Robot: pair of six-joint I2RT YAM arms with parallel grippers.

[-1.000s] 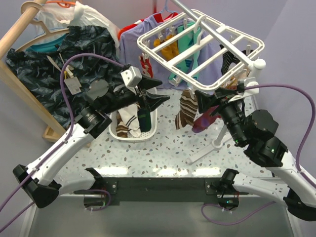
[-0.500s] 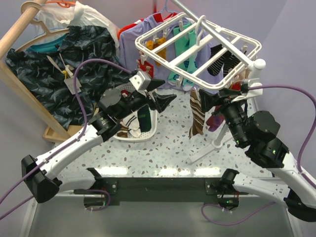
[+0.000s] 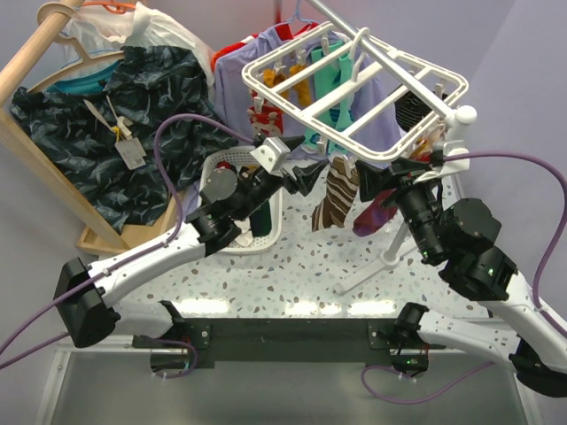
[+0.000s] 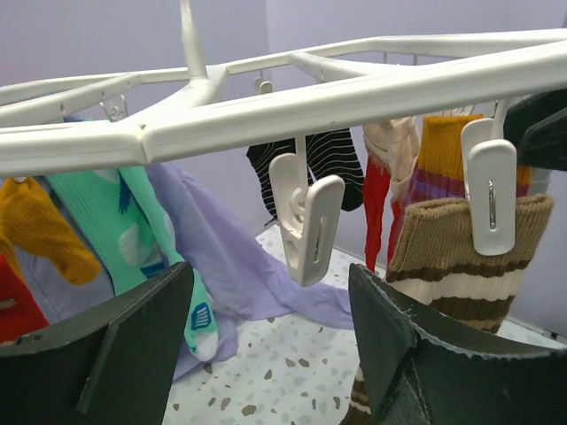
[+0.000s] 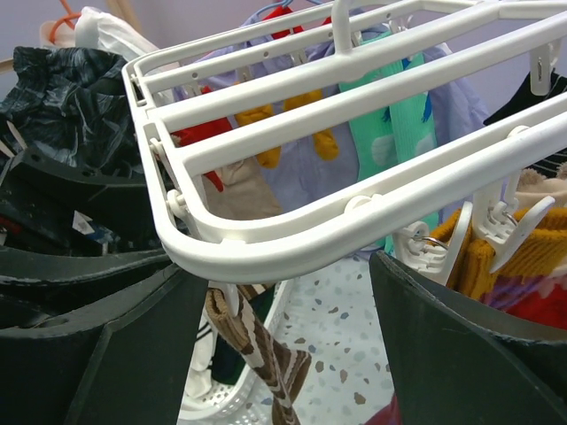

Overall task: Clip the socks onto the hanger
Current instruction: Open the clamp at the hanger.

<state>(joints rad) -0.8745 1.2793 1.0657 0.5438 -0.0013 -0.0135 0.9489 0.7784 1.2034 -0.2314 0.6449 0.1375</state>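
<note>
The left gripper (image 4: 268,305) has its dark fingers apart and empty, just under a free white plastic clip (image 4: 306,226). The right gripper (image 5: 285,279), likewise spread and holding nothing, is just below the rim of the large white plastic grid hanger (image 5: 292,241). A brown cream-striped knit sock (image 4: 461,257) hangs clipped beside the free clip. A maroon sock (image 3: 376,212) dangles near the right gripper.

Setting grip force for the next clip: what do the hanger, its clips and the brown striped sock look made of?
Hanger: smooth, slightly glossy white plastic, apparently moulded. Brown striped sock: matte ribbed knit, likely soft. Empty clip: plastic too; clip holding that sock shows a metal spring.
</note>
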